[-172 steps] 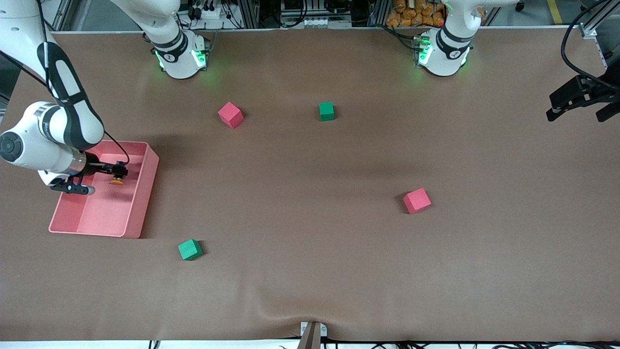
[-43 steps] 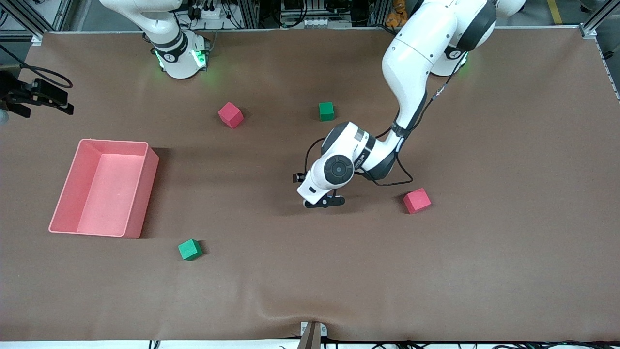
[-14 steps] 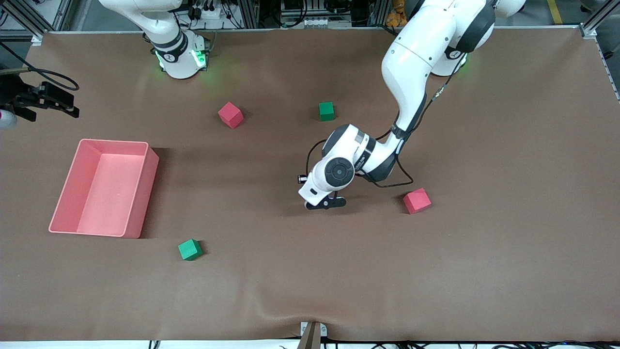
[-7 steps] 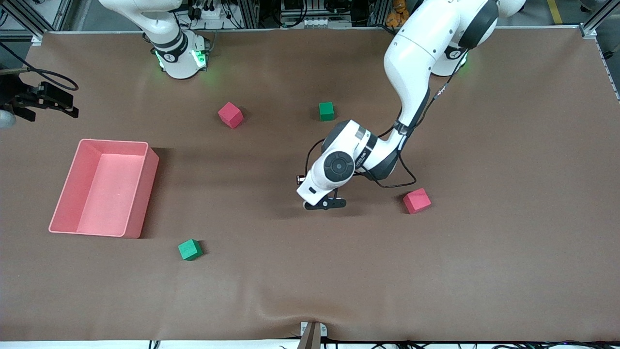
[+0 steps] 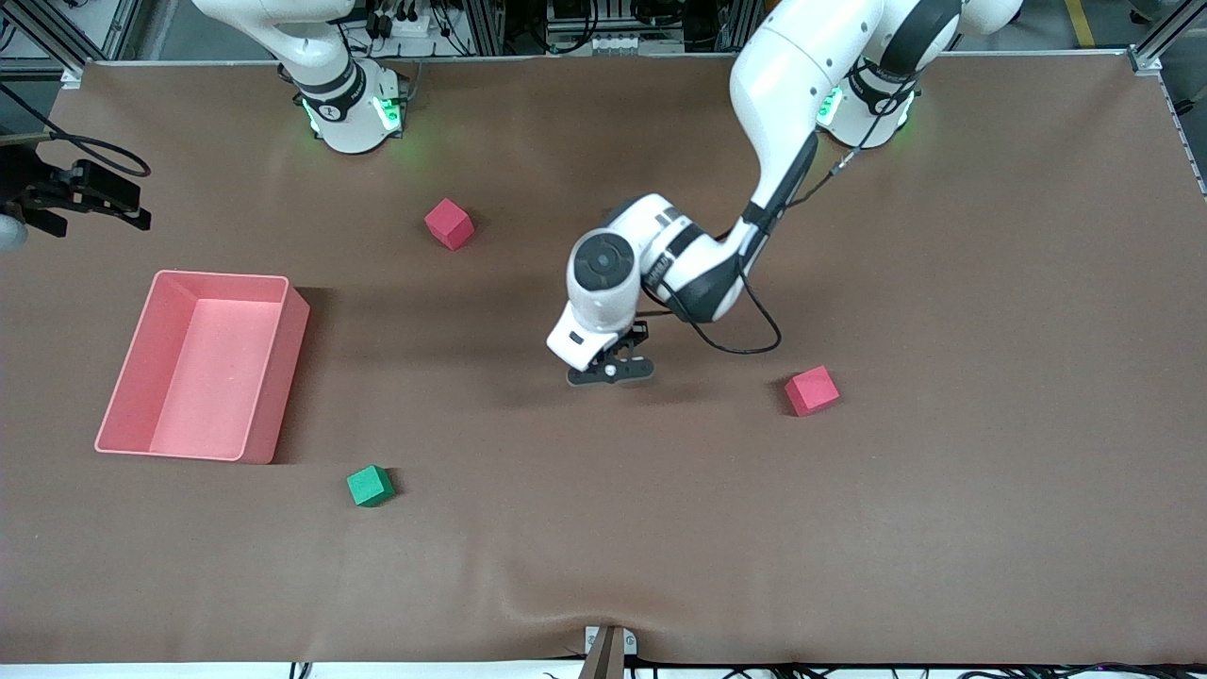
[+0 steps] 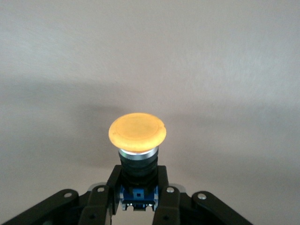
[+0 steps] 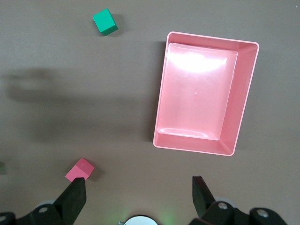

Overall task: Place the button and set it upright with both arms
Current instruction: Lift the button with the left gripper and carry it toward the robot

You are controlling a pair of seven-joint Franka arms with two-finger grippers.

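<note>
The button (image 6: 137, 131) has a round orange cap, a black body and a blue mark. My left gripper (image 6: 137, 197) is shut on its black body, with the cap pointing away from the fingers at the brown table mat. In the front view the left gripper (image 5: 609, 370) hangs over the middle of the table and its wrist hides the button. My right gripper (image 5: 90, 193) waits open and empty, high over the right arm's end of the table. In its own wrist view the right gripper (image 7: 138, 194) has nothing between its fingers.
A pink bin (image 5: 283, 377), also in the right wrist view (image 7: 243, 98), stands at the right arm's end. Red cubes (image 5: 449, 223) (image 5: 812, 390) and a green cube (image 5: 370, 486) lie scattered on the mat. The right wrist view shows a green cube (image 7: 104, 21) and a red cube (image 7: 79, 169).
The left arm has swung its wrist toward the right arm's end and away from the front camera, still shut on the button. It now covers the green cube by the bases. The right arm stays put.
</note>
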